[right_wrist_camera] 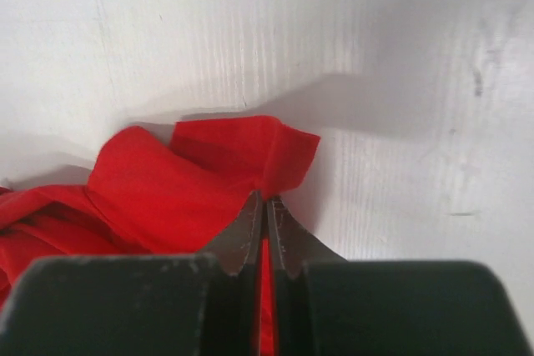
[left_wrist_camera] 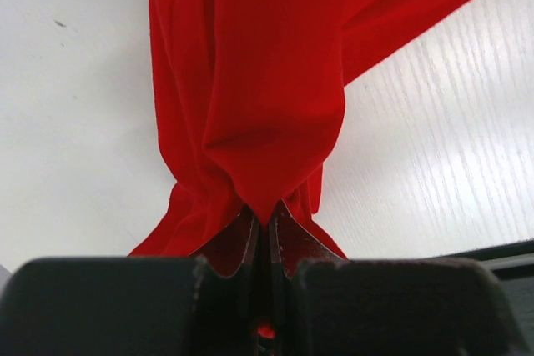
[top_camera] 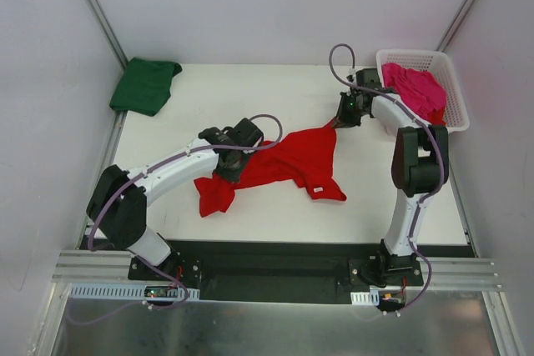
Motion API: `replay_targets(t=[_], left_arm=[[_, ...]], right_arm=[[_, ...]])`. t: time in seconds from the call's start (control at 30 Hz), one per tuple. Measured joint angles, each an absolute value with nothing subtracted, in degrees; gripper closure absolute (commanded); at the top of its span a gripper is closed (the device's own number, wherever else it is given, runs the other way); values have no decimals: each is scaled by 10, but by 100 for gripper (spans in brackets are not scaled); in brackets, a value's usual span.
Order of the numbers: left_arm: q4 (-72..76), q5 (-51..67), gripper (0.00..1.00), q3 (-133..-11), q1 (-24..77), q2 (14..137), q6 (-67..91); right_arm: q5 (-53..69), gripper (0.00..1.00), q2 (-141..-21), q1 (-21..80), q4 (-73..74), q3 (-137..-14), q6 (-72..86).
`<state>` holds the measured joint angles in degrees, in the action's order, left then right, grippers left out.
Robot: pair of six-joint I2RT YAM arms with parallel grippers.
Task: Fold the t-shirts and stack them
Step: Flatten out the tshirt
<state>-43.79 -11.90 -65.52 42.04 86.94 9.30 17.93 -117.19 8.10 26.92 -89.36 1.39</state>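
Fingers [left_wrist_camera: 238, 248] of our left gripper [left_wrist_camera: 265, 223] and right gripper [right_wrist_camera: 264, 206] clench opposite ends of the soft bright red cotton t-shirt [top_camera: 288, 162] spread on the white table [top_camera: 250, 89]; we judge it light, limp, best gripped at edges.

I can read nothing on any camera; a pale tag [top_camera: 317, 190] on the red t-shirt [top_camera: 296, 160], base-side of my right gripper [top_camera: 336, 125], is too small.
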Motion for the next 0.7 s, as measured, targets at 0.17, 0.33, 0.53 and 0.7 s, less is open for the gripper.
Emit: replay_targets(t=[0.17, 0.33, 0.53, 0.7], left_arm=[[-437, -140, 100, -692, 420, 910, 78], [-428, -149, 100, -707, 420, 921, 67], [-426, -159, 73, -707, 420, 933, 61], [-426, -169, 1, -707, 420, 942, 48]], right_arm=[[96, 98, -1110, 81, 275, -892, 12], [5, 98, -1063, 77, 279, -891, 15], [-86, 98, -1011, 64, 284, -860, 31], [-126, 98, -983, 60, 288, -849, 36]])
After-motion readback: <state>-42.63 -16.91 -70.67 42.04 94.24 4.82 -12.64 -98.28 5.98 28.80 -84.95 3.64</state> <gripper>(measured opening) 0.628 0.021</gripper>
